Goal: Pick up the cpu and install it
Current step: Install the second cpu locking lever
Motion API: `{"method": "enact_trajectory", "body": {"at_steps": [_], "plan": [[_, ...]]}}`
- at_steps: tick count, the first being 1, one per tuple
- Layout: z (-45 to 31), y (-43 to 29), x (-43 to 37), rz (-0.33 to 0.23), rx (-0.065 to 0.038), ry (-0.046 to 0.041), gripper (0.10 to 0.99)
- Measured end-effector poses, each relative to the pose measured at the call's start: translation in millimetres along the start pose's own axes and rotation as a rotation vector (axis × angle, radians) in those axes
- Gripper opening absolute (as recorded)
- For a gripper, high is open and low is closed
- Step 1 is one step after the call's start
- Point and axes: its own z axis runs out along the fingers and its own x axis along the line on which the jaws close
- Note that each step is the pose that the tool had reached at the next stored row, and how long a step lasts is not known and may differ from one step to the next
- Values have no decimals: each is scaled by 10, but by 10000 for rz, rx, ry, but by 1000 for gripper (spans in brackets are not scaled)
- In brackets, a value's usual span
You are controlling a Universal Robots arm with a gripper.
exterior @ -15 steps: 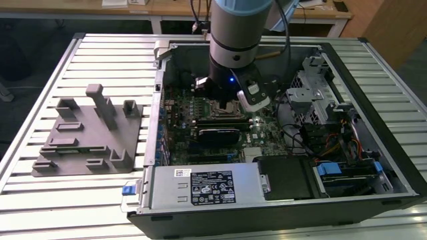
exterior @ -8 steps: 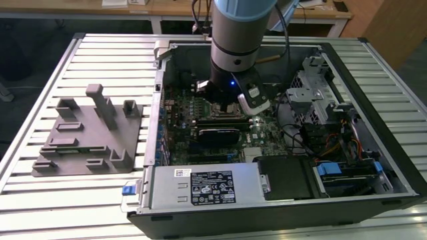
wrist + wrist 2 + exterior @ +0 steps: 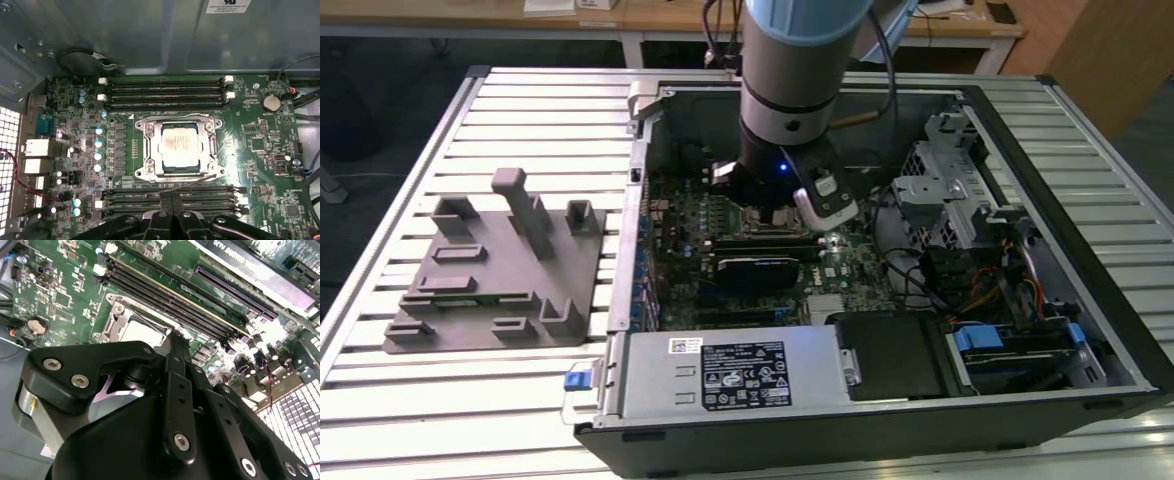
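The cpu point(image 3: 179, 146), a pale silver square chip, lies flat inside the metal-framed socket point(image 3: 146, 150) on the green motherboard point(image 3: 260, 145); the socket's frame is down around it. In the first wrist view my gripper point(image 3: 171, 196) hangs over the memory slots beside the socket, its two black fingers pressed together with nothing between them. The second wrist view has a corner of the cpu point(image 3: 142, 332) showing past the same closed fingers point(image 3: 176, 347). In the exterior view the arm point(image 3: 787, 100) reaches down into the open computer case point(image 3: 1014, 130) over the socket area.
A grey fixture point(image 3: 494, 265) sits on the slatted table on the exterior view's left. Inside the case are memory slots point(image 3: 165, 95), a graphics card point(image 3: 754, 265), a power supply point(image 3: 734, 372), a drive cage point(image 3: 947, 190) and loose cables point(image 3: 987, 290).
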Motion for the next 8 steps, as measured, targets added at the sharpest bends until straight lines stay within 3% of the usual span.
{"method": "enact_trajectory", "body": {"at_steps": [8], "plan": [[75,49,12,48,18,-12,106]]}}
